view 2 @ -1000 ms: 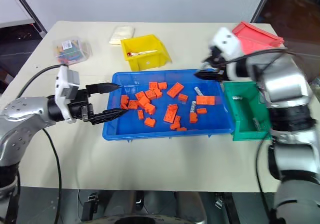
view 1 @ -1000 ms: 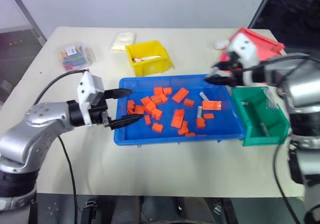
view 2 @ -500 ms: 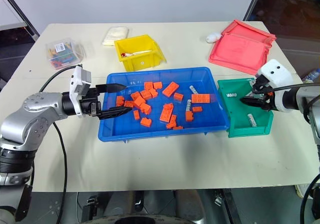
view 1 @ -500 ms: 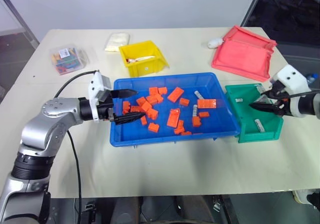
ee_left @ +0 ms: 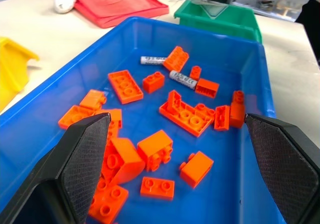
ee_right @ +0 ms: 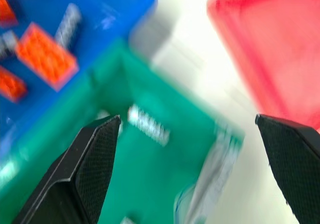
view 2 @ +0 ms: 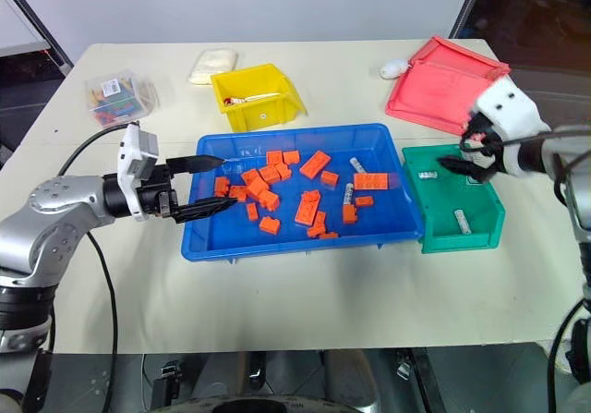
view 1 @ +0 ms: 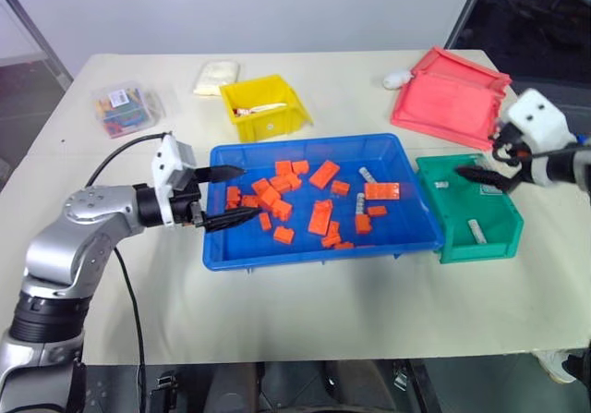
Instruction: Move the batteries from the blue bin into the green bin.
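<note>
- Batteries: two silver-white cylinders lie in the blue bin near its green-bin end, among orange bricks; one rests just beside a small brick, the other close to the far wall. At least two more batteries lie already inside the green bin, one near the wall next to the blue bin.
- Step in hand, as judged: a drop into the green bin looks just completed, so the next fetch from the blue bin is due. To do it well, the approaching claw should come down along a battery's length axis with fingers astride the cylinder, clear of the touching brick, and close low so that the round body cannot roll out.
- Right gripper: fingers spread wide, nothing between them, poised above the green bin's far end. The remaining batteries lie well apart from it, across the shared wall of the two bins.
- Left gripper: fingers spread, empty, hovering over the opposite end of the blue bin. Bricks lie between it and the batteries, which sit at the far end.
- Red tray and yellow bin: beyond the blue bin, not involved.
</note>
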Tool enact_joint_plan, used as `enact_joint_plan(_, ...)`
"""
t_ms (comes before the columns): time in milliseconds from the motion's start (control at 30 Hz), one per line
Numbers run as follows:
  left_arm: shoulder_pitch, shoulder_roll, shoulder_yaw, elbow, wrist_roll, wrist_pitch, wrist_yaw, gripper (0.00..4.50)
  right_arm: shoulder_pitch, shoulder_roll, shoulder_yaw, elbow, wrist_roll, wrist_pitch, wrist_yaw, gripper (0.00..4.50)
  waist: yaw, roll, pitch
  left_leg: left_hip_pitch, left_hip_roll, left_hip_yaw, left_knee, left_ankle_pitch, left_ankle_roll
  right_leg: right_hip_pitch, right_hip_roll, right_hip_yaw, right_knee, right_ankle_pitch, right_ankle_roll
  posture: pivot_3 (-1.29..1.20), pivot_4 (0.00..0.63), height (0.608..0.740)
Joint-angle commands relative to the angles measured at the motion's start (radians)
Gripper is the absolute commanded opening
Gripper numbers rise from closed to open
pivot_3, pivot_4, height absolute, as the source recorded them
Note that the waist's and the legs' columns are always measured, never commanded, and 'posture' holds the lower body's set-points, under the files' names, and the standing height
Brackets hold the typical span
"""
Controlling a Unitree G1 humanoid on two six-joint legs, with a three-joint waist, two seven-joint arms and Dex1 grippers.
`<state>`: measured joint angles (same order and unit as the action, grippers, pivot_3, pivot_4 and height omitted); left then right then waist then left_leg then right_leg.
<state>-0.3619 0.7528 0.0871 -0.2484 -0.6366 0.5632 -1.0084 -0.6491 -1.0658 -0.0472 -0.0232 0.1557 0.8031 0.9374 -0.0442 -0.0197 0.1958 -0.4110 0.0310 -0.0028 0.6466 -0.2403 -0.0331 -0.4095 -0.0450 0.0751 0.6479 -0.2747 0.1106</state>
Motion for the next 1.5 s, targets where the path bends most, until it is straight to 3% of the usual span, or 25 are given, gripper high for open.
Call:
enact_joint_plan(33,0.003,0.004,0.034,-0.041,-0.009,-0.001,0.018,4.50,-0.101,0.061,0.022,-0.032,0.039,0.041,-0.008,4.44,0.000,0.000,0.000,0.000,0.000,0.000,0.000,0.000,0.000,0.000,0.000,0.000,0.000,0.000,0.000,0.00,0.150,0.740)
enact_joint_plan(267,0.050,-0.006,0.049,-0.099,-0.022,0.010,0.062,4.50,-0.114,0.223,0.066,-0.087,0.138,0.161,-0.019,4.44,0.006,0.000,0.000,-0.001,0.000,-0.001,0.000,0.000,0.000,0.000,0.000,-0.001,0.000,0.000,0.000,0.00,0.150,0.740)
enact_joint_plan(400,0.087,-0.009,0.070,-0.137,-0.029,0.016,0.094,4.50,-0.092,0.359,-0.015,-0.107,0.235,0.332,-0.104,4.44,0.004,0.000,0.000,-0.001,0.000,-0.002,0.000,0.000,0.000,0.000,0.000,-0.001,0.000,0.000,0.000,0.00,0.150,0.740)
enact_joint_plan(633,0.151,-0.019,0.098,-0.204,-0.058,0.035,0.146,4.50,-0.002,0.391,-0.048,-0.252,0.342,0.510,-0.161,4.44,0.008,0.000,0.000,-0.001,0.000,-0.002,0.000,0.000,0.000,0.000,-0.001,-0.001,0.001,0.000,0.000,0.00,0.150,0.740)
enact_joint_plan(767,0.165,-0.030,0.087,-0.218,-0.057,0.037,0.167,4.50,-0.024,0.480,-0.151,-0.284,0.387,0.702,-0.257,4.44,0.004,-0.001,0.000,-0.001,0.000,-0.002,0.000,0.000,0.000,0.000,0.000,-0.001,0.001,0.000,0.000,0.00,0.150,0.740)
enact_joint_plan(900,0.164,-0.049,0.072,-0.216,-0.052,0.032,0.184,4.50,-0.010,0.519,-0.168,-0.333,0.406,0.791,-0.310,4.44,0.003,-0.001,0.000,-0.001,0.000,-0.002,0.000,0.000,0.000,0.000,0.000,-0.001,0.001,0.000,0.000,0.00,0.150,0.740)
enact_joint_plan(1133,0.147,-0.086,0.047,-0.208,-0.037,0.023,0.205,4.50,0.076,0.550,-0.071,-0.314,0.370,0.712,-0.382,4.44,0.003,-0.001,-0.001,-0.001,-0.001,-0.002,0.000,0.000,0.000,0.000,0.000,-0.001,0.001,0.000,0.000,0.00,0.150,0.740)
enact_joint_plan(1500,0.163,-0.094,0.053,-0.227,-0.033,0.025,0.221,4.50,0.068,0.529,-0.006,-0.191,0.318,0.559,-0.431,4.44,0.001,-0.001,-0.001,-0.001,0.000,-0.002,0.001,0.000,0.000,0.000,0.000,-0.001,0.001,0.000,0.000,0.00,0.150,0.740)
